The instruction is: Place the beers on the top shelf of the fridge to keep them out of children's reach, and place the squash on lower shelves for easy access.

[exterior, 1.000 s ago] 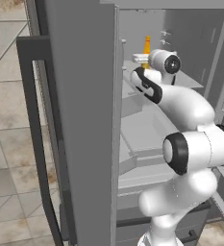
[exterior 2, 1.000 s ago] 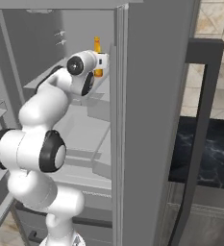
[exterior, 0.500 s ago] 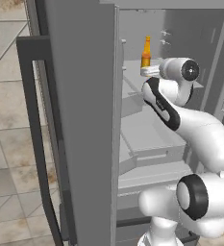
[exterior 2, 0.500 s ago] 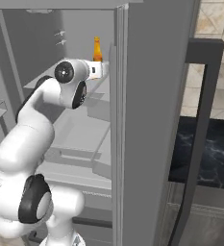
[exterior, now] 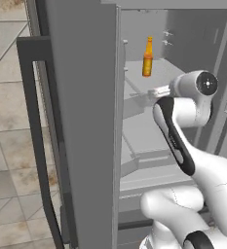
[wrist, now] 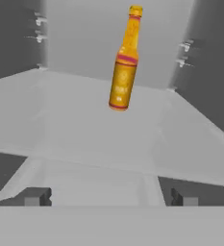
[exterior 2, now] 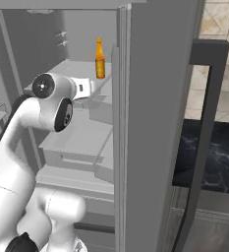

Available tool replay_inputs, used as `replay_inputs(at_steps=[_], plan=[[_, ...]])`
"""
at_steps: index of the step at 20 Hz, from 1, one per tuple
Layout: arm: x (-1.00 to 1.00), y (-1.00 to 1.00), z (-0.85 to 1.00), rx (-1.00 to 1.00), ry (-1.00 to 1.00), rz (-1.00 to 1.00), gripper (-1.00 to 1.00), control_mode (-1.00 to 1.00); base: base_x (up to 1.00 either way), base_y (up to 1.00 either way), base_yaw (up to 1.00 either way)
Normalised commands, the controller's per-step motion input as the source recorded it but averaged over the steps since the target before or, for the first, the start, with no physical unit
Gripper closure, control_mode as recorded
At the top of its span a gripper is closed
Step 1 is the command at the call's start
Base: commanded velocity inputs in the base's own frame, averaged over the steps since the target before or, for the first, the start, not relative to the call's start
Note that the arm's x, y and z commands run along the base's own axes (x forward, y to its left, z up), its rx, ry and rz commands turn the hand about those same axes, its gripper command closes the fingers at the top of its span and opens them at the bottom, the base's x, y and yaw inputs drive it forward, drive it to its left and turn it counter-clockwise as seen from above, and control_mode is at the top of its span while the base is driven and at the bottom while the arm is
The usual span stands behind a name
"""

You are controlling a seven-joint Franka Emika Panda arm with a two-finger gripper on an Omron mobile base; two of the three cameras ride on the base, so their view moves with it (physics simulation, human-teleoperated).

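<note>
Hand view has the amber bottle (wrist: 123,67) upright on the top shelf (wrist: 75,129), at twelve o'clock from the gripper (wrist: 111,197), jaws spread, empty. One beer looks placed; other beer and squash presumably remain.

An amber-yellow beer bottle (wrist: 123,65) stands on the pale grey top shelf (wrist: 75,120) at twelve o'clock, well apart from the spread dark fingers (wrist: 35,197) below.
</note>
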Motion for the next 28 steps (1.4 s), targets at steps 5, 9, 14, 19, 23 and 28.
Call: replay_inputs(at_steps=[5,9,14,19,23,28], plan=[[-1.0,0.26,-0.28,-0.04,0.2,0.0,-1.0,-1.0,0.0,0.0,0.0],[-1.0,0.19,-0.13,-0.02,0.19,0.0,-1.0,-1.0,0.0,0.0,0.0],[-0.98,0.04,-0.13,-0.02,0.12,0.0,-1.0,-1.0,0.0,0.0,0.0],[-0.89,0.0,-0.06,0.0,0.13,0.0,-1.0,-1.0,0.0,0.0,0.0],[-0.7,0.0,-0.04,0.0,0.08,0.0,-1.0,1.0,-0.25,0.0,0.0],[0.0,0.0,0.0,0.0,0.0,0.0,-1.0,1.0,-1.0,0.0,0.0]])
